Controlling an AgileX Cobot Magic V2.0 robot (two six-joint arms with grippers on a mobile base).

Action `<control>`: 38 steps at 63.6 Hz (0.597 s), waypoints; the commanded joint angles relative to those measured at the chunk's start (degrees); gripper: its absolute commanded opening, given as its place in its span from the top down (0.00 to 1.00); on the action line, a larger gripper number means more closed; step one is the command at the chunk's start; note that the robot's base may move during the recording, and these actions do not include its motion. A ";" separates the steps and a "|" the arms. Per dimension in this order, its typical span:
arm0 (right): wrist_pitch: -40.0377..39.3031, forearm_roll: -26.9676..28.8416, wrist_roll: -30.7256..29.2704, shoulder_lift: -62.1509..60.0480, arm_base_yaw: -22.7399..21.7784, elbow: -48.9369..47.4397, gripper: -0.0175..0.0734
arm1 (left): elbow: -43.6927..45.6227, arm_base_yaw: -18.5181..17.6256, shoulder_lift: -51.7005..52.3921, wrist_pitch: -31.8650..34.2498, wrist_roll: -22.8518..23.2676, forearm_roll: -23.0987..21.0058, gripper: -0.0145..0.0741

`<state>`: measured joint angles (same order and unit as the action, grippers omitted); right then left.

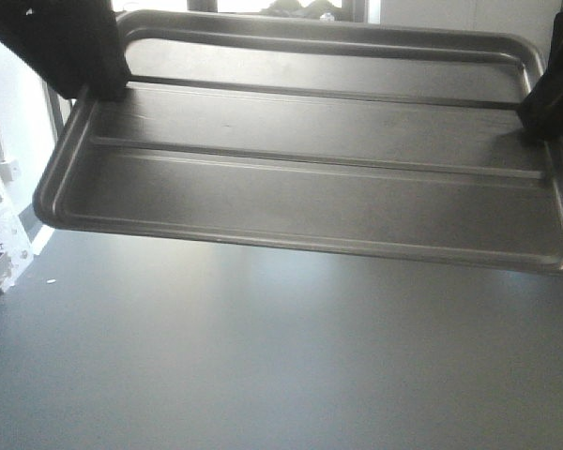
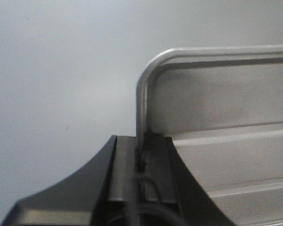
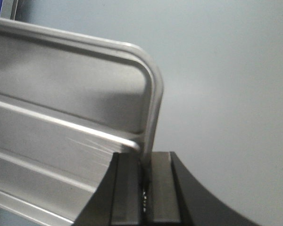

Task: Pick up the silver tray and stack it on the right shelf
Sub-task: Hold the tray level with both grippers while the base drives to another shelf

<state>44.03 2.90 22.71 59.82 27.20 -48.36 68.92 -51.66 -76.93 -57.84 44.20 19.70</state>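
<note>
While left gripper (image 2: 142,162) and right gripper (image 3: 145,172) are clamping its rims, the silver tray (image 1: 310,178) is hanging. Below it, grey table (image 1: 263,356) is showing.

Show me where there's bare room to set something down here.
The grey surface below the silver tray is bare from the tray's near rim to the frame's bottom. Crowded: the left edge, by the white clutter, and the tray's short rims, clamped by the left gripper and right gripper.
</note>
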 commanded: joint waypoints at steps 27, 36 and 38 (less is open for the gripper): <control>-0.89 -2.90 -1.03 -0.97 -0.21 -1.44 0.74 | 1.84 0.05 1.71 -1.73 -0.32 4.66 0.94; -0.89 -2.90 -1.03 -0.97 -0.21 -1.44 0.74 | 1.84 0.05 1.71 -1.73 -0.32 4.14 0.94; -0.89 -2.90 -1.03 -0.97 -0.21 -1.44 0.74 | 1.84 0.05 1.71 -1.73 -0.32 4.24 0.94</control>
<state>44.03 2.90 22.71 59.82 27.20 -48.36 68.92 -51.66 -76.93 -57.84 44.20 19.70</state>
